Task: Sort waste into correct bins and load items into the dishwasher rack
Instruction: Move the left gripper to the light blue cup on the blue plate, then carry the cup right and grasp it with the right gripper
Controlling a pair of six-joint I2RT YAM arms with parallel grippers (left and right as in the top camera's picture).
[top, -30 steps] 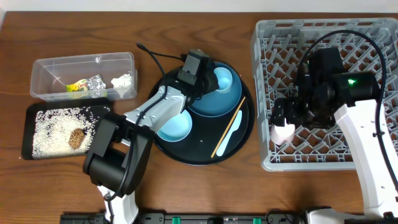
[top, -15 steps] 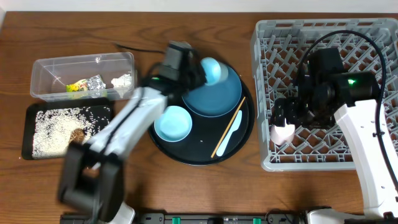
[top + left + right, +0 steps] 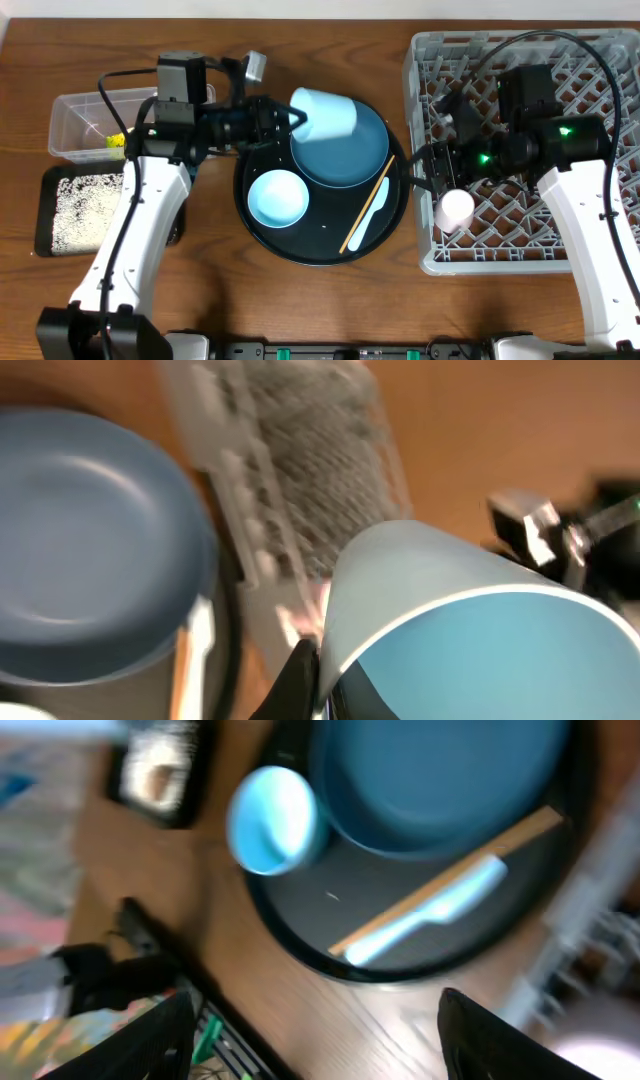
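Observation:
My left gripper [image 3: 293, 118] is shut on the rim of the light-blue cup [image 3: 326, 113], which hangs tipped on its side above the dark-blue plate [image 3: 350, 160]. In the left wrist view the cup [image 3: 450, 610] fills the right side, its rim pinched in my left gripper [image 3: 318, 682]. The light-blue bowl [image 3: 278, 198], wooden chopstick [image 3: 367, 203] and white knife [image 3: 374, 213] lie on the round black tray [image 3: 300, 245]. The pink cup [image 3: 456, 208] stands free in the grey dishwasher rack [image 3: 520, 60]. My right gripper [image 3: 430, 168] is open and empty over the rack's left edge; in its wrist view the right gripper [image 3: 320, 1050] looks down on bowl [image 3: 270, 820] and knife [image 3: 420, 915].
The clear tub [image 3: 75, 115] with wrappers sits at the far left, partly under my left arm. In front of it lies the shallow black tray [image 3: 65, 205] with rice. Bare wooden table lies between the round tray and the rack.
My left arm has lifted the light-blue cup off the plate and drawn back to the left. My right gripper has left the pink cup standing in the rack and turned toward the round tray.

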